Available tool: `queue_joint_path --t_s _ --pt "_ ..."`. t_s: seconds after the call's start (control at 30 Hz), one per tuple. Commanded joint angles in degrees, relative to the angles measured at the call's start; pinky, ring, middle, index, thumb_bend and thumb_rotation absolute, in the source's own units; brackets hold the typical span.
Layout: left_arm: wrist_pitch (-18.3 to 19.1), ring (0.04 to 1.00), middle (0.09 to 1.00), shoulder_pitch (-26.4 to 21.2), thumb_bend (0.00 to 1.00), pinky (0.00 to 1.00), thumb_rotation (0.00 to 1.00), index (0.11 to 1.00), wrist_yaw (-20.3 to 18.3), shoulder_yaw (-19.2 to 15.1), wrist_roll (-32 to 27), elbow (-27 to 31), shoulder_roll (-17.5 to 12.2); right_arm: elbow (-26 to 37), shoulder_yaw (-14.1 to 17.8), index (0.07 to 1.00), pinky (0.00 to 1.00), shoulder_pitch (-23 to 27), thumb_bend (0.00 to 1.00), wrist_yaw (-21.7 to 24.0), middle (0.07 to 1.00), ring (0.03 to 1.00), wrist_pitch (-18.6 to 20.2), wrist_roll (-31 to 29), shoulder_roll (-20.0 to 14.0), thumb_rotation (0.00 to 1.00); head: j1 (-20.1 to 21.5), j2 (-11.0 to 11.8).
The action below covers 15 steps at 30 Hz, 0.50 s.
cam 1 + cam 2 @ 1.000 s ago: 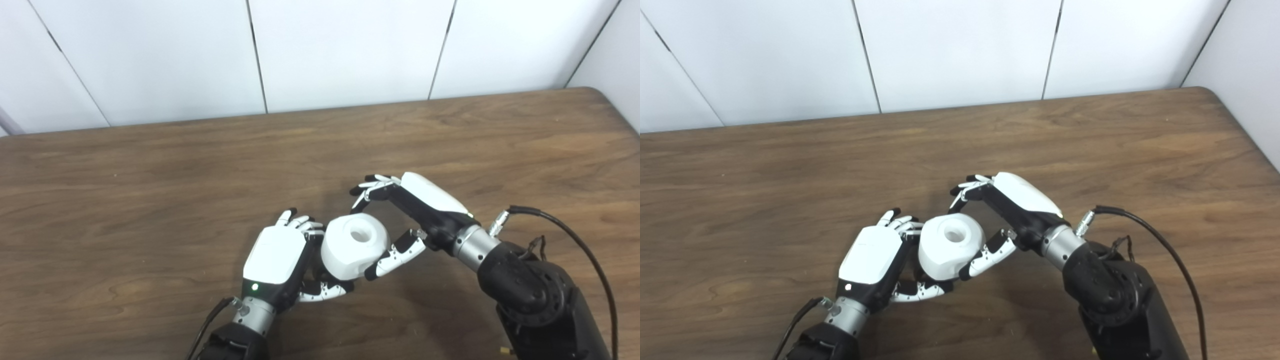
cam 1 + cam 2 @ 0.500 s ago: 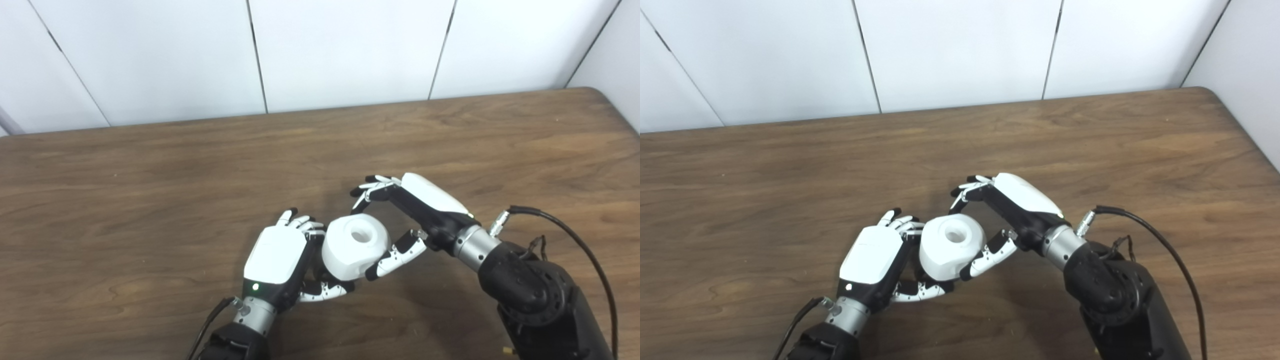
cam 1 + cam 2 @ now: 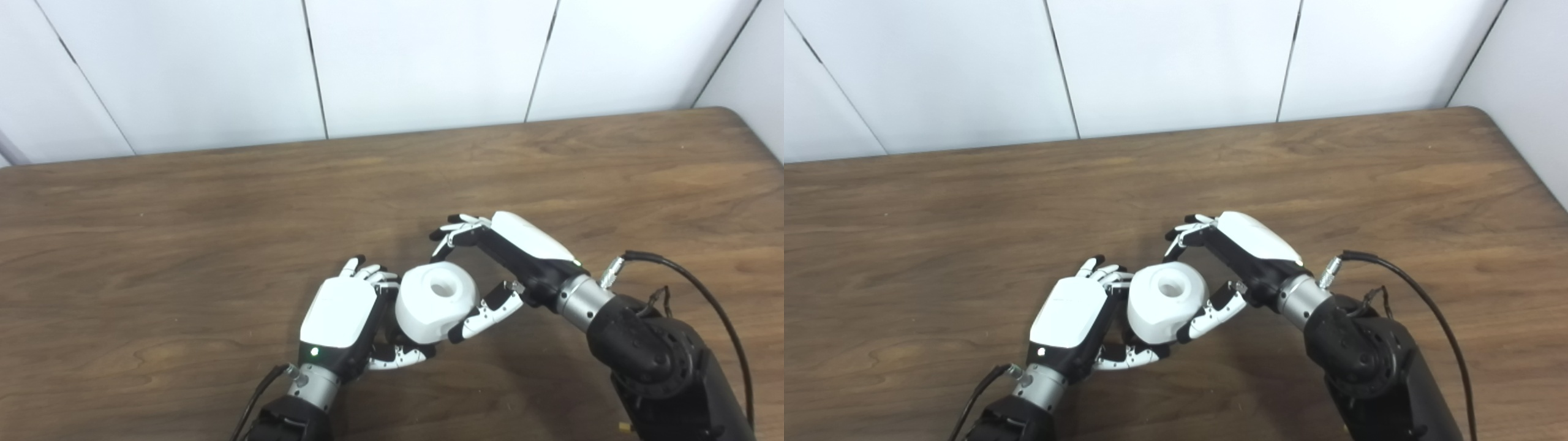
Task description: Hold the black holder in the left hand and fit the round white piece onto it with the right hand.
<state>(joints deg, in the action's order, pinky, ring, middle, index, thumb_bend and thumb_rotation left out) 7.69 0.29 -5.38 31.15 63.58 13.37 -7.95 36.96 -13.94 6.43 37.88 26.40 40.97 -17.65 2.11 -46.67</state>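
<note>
The round white piece (image 3: 436, 301), with a hole in its top, sits low over the table between my two hands. My left hand (image 3: 340, 315) is curled against its left side, with fingers around its far left side and only the thumb tucked underneath. Only a dark sliver of the black holder (image 3: 387, 334) shows there; the rest is hidden by the white piece and the palm. My right hand (image 3: 502, 257) reaches in from the right. Its thumb (image 3: 484, 312) lies against the piece's lower right side, and its other fingers (image 3: 454, 229) are spread above and behind the piece, one reaching down to its far edge.
The brown wooden table (image 3: 184, 233) stretches wide to the left and far side, ending at a white panelled wall. Its rounded right corner (image 3: 1488, 116) is close to the side wall. A black cable (image 3: 704, 288) loops off the right wrist.
</note>
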Motion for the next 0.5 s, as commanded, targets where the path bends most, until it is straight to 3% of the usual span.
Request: queue_joint_path --t_s 0.0,0.47 --pt "-0.1 0.850 0.761 0.3 0.52 0.96 0.05 0.485 -2.7 1.2 1.2 -0.6 0.1 0.7 0.0 0.626 0.97 1.3 0.99 -0.4 0.852 0.962 -0.6 0.4 -0.8 0.20 0.0 0.0" --pt "-0.2 0.847 0.757 0.2 0.52 0.96 0.05 0.485 -2.6 1.3 1.2 -0.9 -0.1 0.9 -0.3 0.700 0.98 1.4 1.00 0.3 0.900 0.980 -0.2 1.5 -1.0 0.28 0.1 0.1"
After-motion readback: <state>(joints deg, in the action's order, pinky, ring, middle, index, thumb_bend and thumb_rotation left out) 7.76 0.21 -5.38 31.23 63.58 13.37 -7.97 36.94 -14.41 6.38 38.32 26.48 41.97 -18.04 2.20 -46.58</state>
